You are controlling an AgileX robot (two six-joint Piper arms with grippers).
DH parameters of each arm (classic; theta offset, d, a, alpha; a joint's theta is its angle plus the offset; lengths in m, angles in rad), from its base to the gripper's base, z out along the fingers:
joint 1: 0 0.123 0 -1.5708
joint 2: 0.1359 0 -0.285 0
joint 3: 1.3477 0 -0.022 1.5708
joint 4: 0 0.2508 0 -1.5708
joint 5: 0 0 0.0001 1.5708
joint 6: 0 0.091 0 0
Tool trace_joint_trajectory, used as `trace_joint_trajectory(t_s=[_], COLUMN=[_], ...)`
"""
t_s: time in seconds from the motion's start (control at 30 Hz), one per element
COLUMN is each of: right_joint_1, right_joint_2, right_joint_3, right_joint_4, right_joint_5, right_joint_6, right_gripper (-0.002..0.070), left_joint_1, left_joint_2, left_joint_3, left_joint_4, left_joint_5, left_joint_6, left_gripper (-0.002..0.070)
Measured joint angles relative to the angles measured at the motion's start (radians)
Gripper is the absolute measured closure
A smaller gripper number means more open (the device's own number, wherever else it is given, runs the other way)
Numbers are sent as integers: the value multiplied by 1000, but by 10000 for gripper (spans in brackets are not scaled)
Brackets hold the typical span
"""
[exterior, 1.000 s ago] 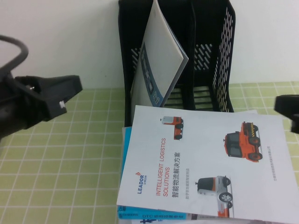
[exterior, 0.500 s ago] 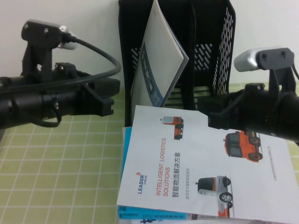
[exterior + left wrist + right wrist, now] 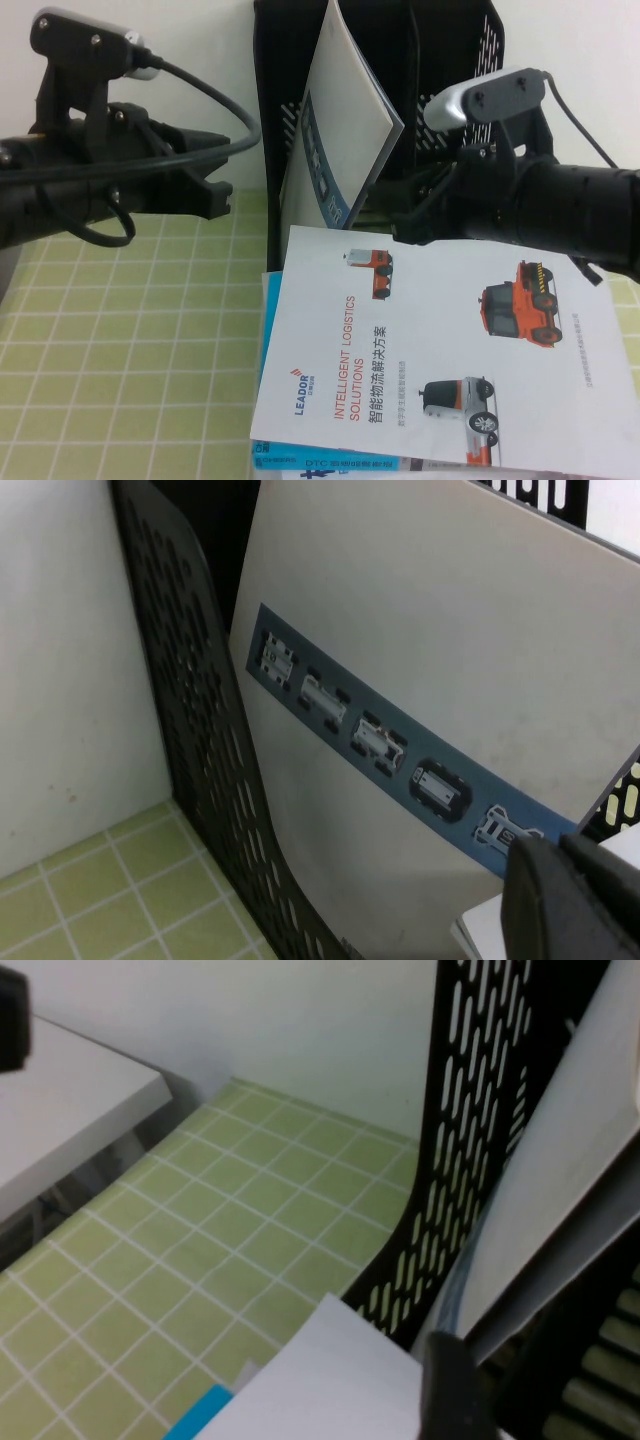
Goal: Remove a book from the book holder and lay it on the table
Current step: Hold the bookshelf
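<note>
Approach step, judged: my left gripper (image 3: 215, 195) beside book holder (image 3: 480, 120), my right gripper (image 3: 405, 215) near blue-strip booklet (image 3: 345, 130) leaning inside. Grip state, both: empty. Next: pinch booklet edge, lift clear.

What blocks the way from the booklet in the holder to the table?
The LEADOR brochure lies flat in front of the holder, covering the table there; bare tiles show further left. The left gripper hovers left of the holder, the right gripper at its front by the booklet.
</note>
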Motion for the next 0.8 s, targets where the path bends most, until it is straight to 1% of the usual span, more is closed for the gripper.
trace_joint_trajectory(t_s=[0.3, 0.6, 0.8], right_joint_1=[0, 0, 0], right_joint_2=[46, 59, 59], right_joint_3=[-65, -79, -79], right_joint_4=[8, 8, 8], right_joint_5=[-48, -55, -67], right_joint_6=[-25, -105, -123], right_gripper=[294, 294, 323], left_joint_1=[0, 0, 0], left_joint_2=[0, 0, 0], left_joint_3=[-1, -1, -1], left_joint_4=[2, 2, 4], left_joint_5=[4, 22, 32], left_joint_6=[0, 0, -6], left_gripper=[676, 676, 676])
